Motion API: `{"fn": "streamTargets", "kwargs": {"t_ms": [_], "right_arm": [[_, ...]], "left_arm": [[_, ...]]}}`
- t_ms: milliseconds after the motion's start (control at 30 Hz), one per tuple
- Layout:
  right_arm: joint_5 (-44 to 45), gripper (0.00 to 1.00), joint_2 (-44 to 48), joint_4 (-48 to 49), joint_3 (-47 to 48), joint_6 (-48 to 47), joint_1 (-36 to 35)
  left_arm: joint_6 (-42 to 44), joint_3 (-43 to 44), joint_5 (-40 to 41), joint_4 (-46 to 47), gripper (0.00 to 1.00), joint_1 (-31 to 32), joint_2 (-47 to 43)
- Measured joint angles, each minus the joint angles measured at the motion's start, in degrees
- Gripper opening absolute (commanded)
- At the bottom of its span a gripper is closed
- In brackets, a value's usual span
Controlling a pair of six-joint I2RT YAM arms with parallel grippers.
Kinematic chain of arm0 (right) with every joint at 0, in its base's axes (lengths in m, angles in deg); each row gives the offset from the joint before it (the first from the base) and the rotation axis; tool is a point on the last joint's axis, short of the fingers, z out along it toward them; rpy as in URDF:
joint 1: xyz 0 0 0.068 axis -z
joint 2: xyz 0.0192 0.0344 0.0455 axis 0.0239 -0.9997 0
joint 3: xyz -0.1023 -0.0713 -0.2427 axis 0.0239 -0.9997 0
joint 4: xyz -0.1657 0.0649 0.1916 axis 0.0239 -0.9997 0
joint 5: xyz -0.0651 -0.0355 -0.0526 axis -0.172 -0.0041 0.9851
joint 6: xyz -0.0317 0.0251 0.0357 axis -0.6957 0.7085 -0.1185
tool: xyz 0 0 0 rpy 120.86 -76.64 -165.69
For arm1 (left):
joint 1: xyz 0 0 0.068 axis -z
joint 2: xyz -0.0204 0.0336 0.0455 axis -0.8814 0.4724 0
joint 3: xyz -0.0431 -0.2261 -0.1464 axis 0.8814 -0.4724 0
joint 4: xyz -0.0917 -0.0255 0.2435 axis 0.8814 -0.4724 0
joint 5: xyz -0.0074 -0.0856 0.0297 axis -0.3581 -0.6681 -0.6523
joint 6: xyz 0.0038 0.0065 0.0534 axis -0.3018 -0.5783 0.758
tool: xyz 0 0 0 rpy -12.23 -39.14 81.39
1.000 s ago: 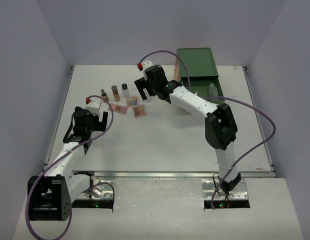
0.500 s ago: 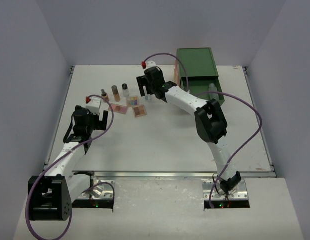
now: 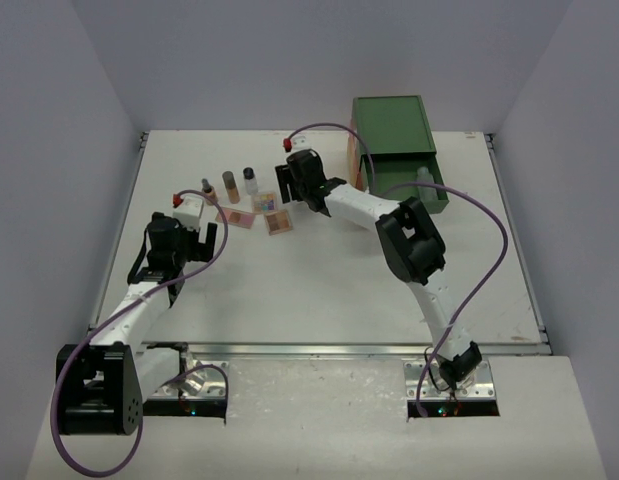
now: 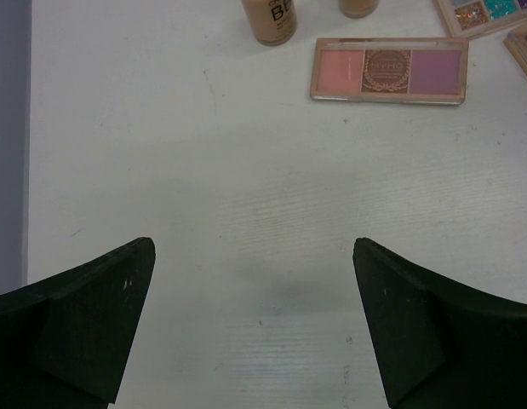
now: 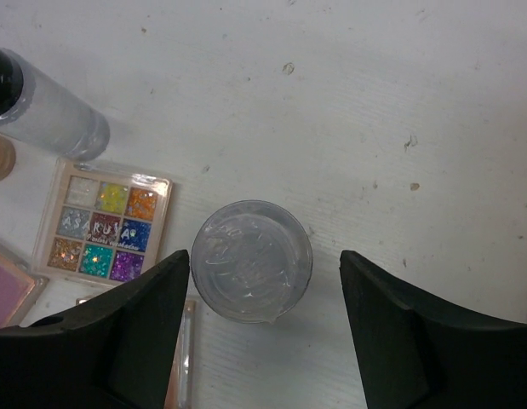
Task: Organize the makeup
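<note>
White tabletop (image 3: pixel 319 290), scuffed, pale walls on three sides.

Nearest, on the left: left gripper (image 4: pixel 253 247) spread wide over bare surface. Nothing between the jaws, nothing touched.

Just beyond it, long three-pan palette (image 4: pixel 388 71) lying flat, with pink, brown and lilac pans facing up. Past that, amber bottle (image 4: pixel 269 19) upright. Second bottle beside it, mostly cut off by the frame edge.

Further right in the cluster: nine-pan glitter palette (image 5: pixel 103 223) lying flat, pink-tan palette (image 3: pixel 279 224) just beside it.

Right gripper (image 5: pixel 263 256) low over the cluster's right edge, jaws spread either side of a clear bottle (image 5: pixel 251 260) seen cap-on from above. One finger nearly at its rim, a visible gap on the other side, not clamped.

Dark-capped bottle (image 5: pixel 50 115), clear-bodied, just behind the glitter palette.

Farthest back, right of centre: green drawer chest (image 3: pixel 394 130), well apart from the left gripper and from the makeup cluster.
</note>
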Motion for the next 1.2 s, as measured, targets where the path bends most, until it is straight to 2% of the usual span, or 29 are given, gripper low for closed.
{"fn": "streamTargets", "kwargs": {"t_ms": [100, 333, 400, 600, 700, 833, 933, 1067, 1200], "right_arm": [[0.0, 0.59, -0.5, 1.0, 0.6, -0.1, 0.0], [0.6, 0.07, -2.4, 3.0, 2.7, -0.5, 0.0], [0.7, 0.0, -2.5, 3.0, 2.8, -0.7, 0.0], [-0.4, 0.0, 0.1, 4.3, -1.1, -5.9, -1.1], [-2.1, 0.0, 5.9, 1.0, -5.4, -10.3, -2.9], [-4.9, 0.0, 15.8, -5.5, -6.0, -12.5, -5.6], [-6.2, 0.0, 23.8, -14.3, -1.9, -13.6, -6.4], [-2.9, 0.0, 34.2, -24.1, 4.5, -15.4, -5.5], [-1.7, 0.0, 41.4, -33.4, 7.7, -15.0, 0.0]], "left_arm": [[0.0, 0.0, -0.2, 0.0, 1.0, 0.0, 0.2], [0.0, 0.0, -0.3, 0.0, 1.0, 0.0, 0.9], [0.0, 0.0, -0.4, 0.0, 1.0, 0.0, 0.9], [0.0, 0.0, -0.4, 0.0, 1.0, 0.0, 0.9], [0.0, 0.0, -0.4, 0.1, 1.0, 0.0, 0.9], [0.0, 0.0, -0.4, 0.2, 1.0, 0.0, 0.9], [0.0, 0.0, -0.3, 0.3, 1.0, 0.0, 0.9], [0.0, -0.1, 0.2, 0.6, 1.0, 0.0, 0.7], [0.0, -0.8, 0.6, 1.0, 1.0, 0.0, 0.0]]}}
